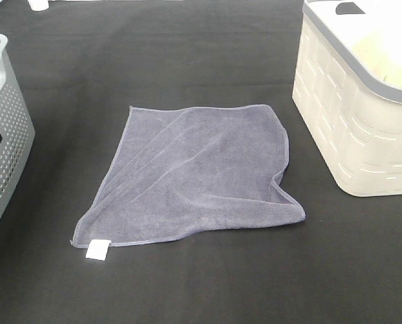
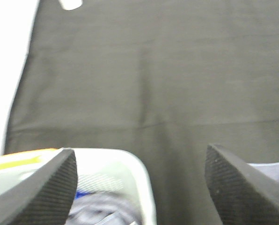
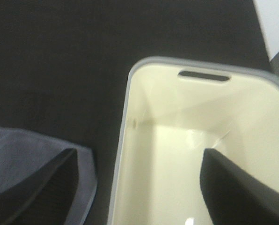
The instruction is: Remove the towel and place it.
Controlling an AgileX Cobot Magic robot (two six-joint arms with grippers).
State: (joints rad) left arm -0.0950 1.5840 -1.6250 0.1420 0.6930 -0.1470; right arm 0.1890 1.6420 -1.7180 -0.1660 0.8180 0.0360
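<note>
Towel [image 1: 194, 175], grey-lavender and nearly flat, lies in the middle of the black table [image 1: 187, 283], with its small white tag [image 1: 96, 250] at the nearest corner and a slight fold along its right edge. Neither of my tools touches it, and neither appears in the high view.

My left tool [image 2: 139, 187] hangs with its two dark ridged fingers [image 2: 41, 187] spread wide and nothing between them but bare table and part of a basket. Under one finger sits the rim of the grey perforated basket [image 1: 2, 135], with something blue and blurred inside that I cannot identify. A pale sliver of cloth shows behind the other finger.

My right tool [image 3: 139, 187] is likewise spread wide and empty. It hangs over the left rim and the inside of the cream basket [image 1: 349, 121], with a corner of the towel just beside one finger [image 3: 41, 187].

Both baskets are cut off by the frame edges. At the far edge of the table, a small white object [image 1: 38, 3] is too cropped to name.
</note>
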